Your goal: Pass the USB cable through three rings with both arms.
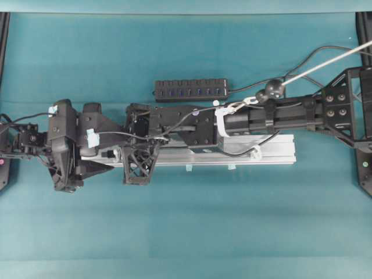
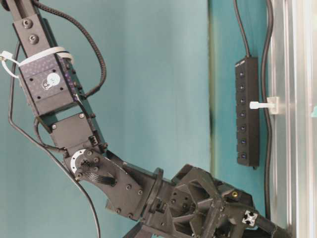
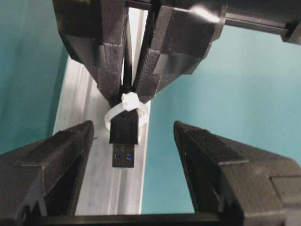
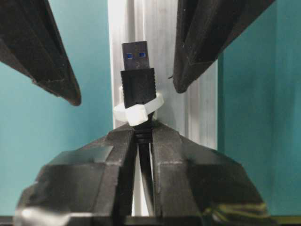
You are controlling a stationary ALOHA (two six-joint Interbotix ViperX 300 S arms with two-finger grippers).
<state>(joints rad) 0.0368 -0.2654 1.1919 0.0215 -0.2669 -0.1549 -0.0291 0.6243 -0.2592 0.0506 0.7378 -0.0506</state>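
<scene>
Right gripper [image 4: 141,141] is pinched on the USB cable [image 4: 139,80] just behind the plug, its ribbed matte-black fingers [image 4: 117,155] pressed against the thin cord. The plug, a boxy black shell with a dark grey tip and blue insert, pokes through a small translucent-white plastic ring [image 4: 139,112] that stands on the ridged silver aluminium rail [image 4: 164,56].

From the left wrist view the same plug [image 3: 123,141] points toward the camera, with the ring [image 3: 126,110] around its black body. Left gripper [image 3: 134,136] stands spread wide, its two wedge-shaped black fingers [image 3: 61,155] on either side of the plug and clear of it.

Overhead, both latticed black arms lie along the rail [image 1: 273,152] on the teal cloth-covered worktop [image 1: 186,226], their grippers meeting near its left part. A long black hub with blue sockets [image 1: 190,90] lies just behind the rail. Another white ring [image 2: 263,105] juts from the rail in the table-level view.
</scene>
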